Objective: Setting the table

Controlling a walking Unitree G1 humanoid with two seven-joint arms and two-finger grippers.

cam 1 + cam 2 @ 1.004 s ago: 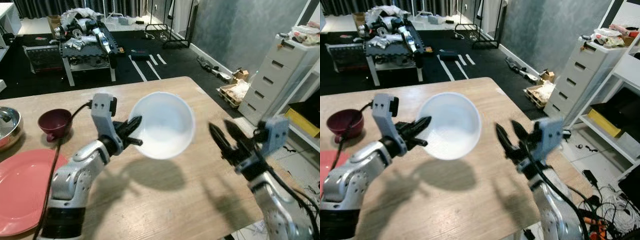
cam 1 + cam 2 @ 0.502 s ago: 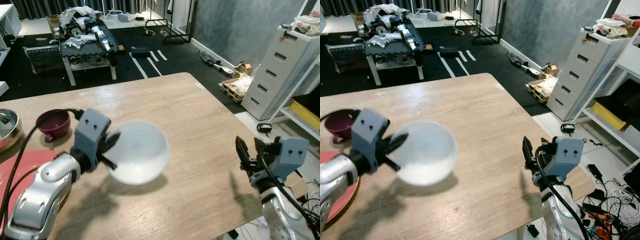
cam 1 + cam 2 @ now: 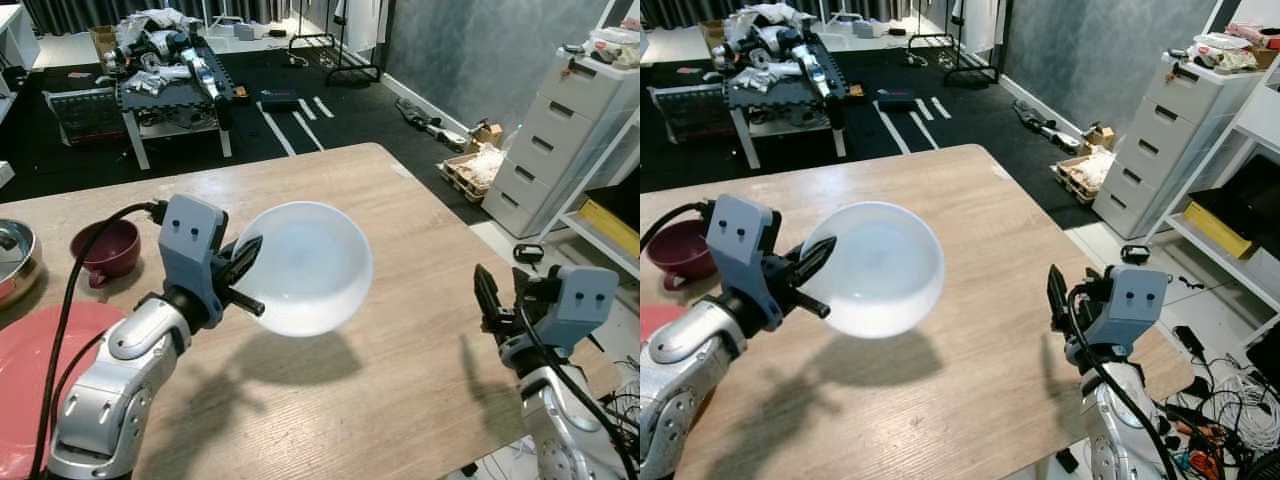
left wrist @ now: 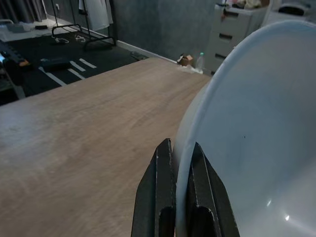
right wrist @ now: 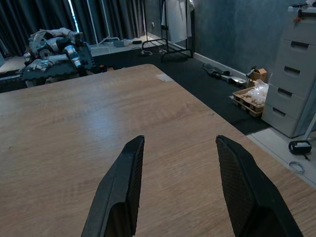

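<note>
white bowl (image 3: pixel 305 267) is hanging above the middle of the wooden surface (image 3: pixel 400 250), tipped on its side, casting a shadow below. left gripper (image 3: pixel 245 275) is pinching the bowl's rim, one finger inside and one outside; in the left wrist view the fingers (image 4: pixel 157 197) are sitting close together with the rim (image 4: pixel 183 148) between them. right gripper (image 3: pixel 1058 300) is hovering over the surface's near right corner, well apart from the bowl, fingers (image 5: pixel 121 187) spread and holding nothing.

to the robot's left on the surface: maroon cup (image 3: pixel 105 247), then a red plate (image 3: pixel 25 370) nearer the robot, and a metal pan (image 3: pixel 12 258) at the far left edge. a black cable (image 3: pixel 75 290) is running along the left arm, passing in front of the cup. nothing is lying on the wood between the bowl and the right gripper.

beyond the surface: a low table piled with clutter (image 3: pixel 165 65) on dark floor, white drawer unit (image 3: pixel 560 140) at right.

versus half a second ago: the bowl is sitting higher and further right, nearer the surface's centre, its opening turned more to the robot's right. right gripper is staying roughly put.
</note>
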